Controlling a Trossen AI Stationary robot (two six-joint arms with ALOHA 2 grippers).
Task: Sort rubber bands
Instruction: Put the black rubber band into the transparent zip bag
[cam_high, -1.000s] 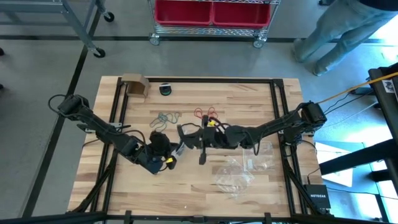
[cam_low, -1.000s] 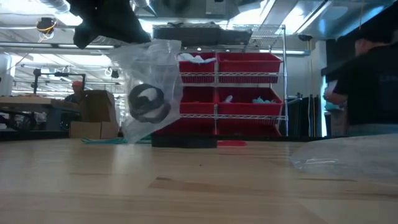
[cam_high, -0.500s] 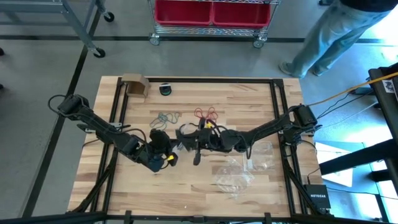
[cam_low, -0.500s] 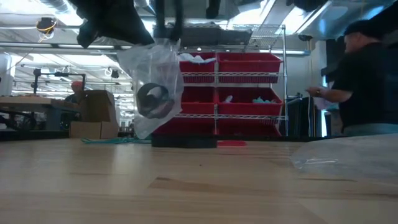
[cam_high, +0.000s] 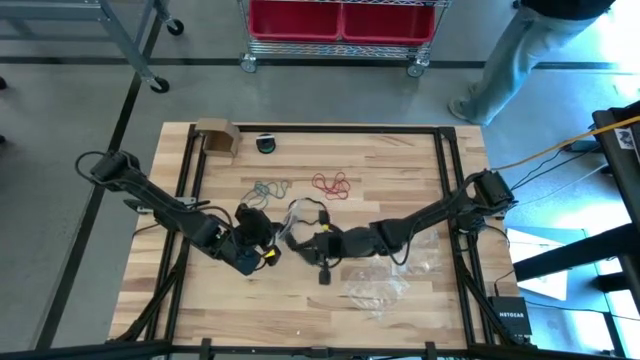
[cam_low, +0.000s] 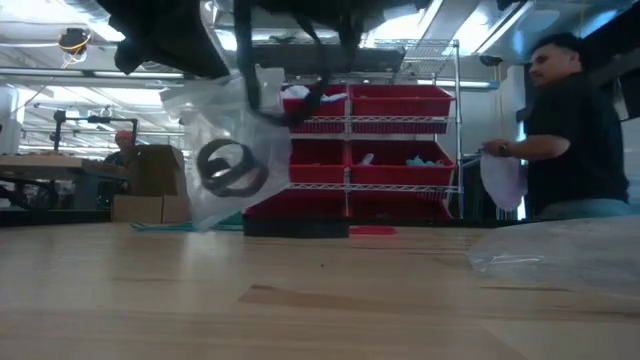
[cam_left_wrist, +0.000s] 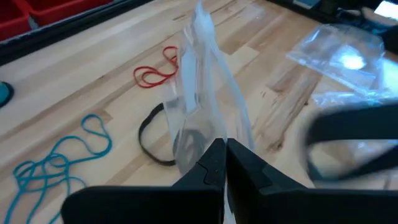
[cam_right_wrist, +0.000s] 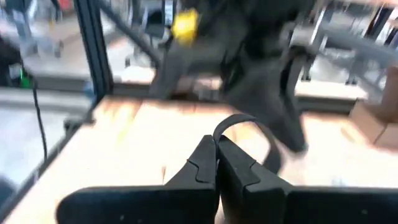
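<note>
Honestly, the trick at this step looks like keeping the bag mouth open while a band goes in. Using the clear zip bag (cam_left_wrist: 205, 106) as the landmark: the left gripper (cam_left_wrist: 225, 152) has its fingers pinched together on the bag's upper edge, and in the low view the bag (cam_low: 235, 150) hangs clear of the table (cam_high: 400, 160) with a coil of black rubber bands (cam_low: 230, 168) already inside.

The right gripper (cam_right_wrist: 217, 163) sits just beside the bag on the side away from the left arm. Its fingers are pressed together, and a black band (cam_right_wrist: 252, 134) arcs just past the tips, so I'd guess it's holding it, though I can't be sure it's actually pinched. One more black band (cam_left_wrist: 152, 137) lies on the wood right next to the bag.

Further off, toward the back edge, the red bands (cam_high: 331, 184) and the teal bands (cam_high: 268, 189) sit in their own small piles, not yet bagged. Spare clear bags (cam_high: 385, 280) lie beyond the right gripper.

My advice: keep the left grip steady and don't let the bag swing. Bring the band in from above the opening and push it well past the lip before letting go, or the floppy loop will probably snag on the edge.
</note>
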